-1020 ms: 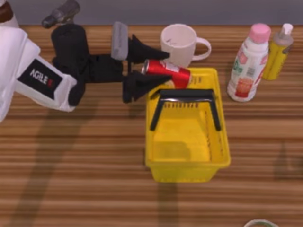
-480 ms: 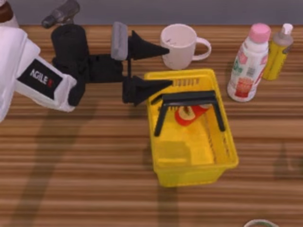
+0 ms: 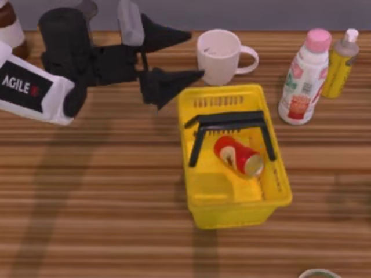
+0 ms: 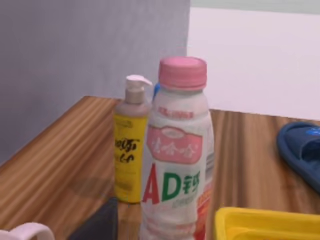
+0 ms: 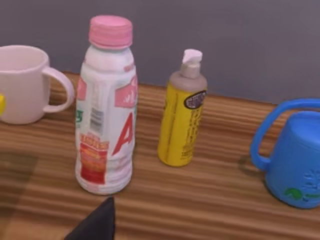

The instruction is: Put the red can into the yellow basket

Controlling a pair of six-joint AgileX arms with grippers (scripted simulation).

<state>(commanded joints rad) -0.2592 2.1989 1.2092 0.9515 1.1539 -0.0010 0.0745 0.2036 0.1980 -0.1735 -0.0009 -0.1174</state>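
The red can lies on its side on the floor of the yellow basket, just under the black handles, with a silver end pointing to the front right. My left gripper is open and empty, hovering beyond the basket's back left corner, beside the mug. A corner of the basket shows in the left wrist view. My right arm is parked outside the top view.
A white mug stands behind the basket. A pink-capped white bottle and a yellow pump bottle stand at the back right. A blue watering can sits further right. A brown object is at the back left.
The left gripper opened and let go of the can, which dropped into the basket and settled on its side. The gripper then drew back up and to the left. The basket shifted slightly.
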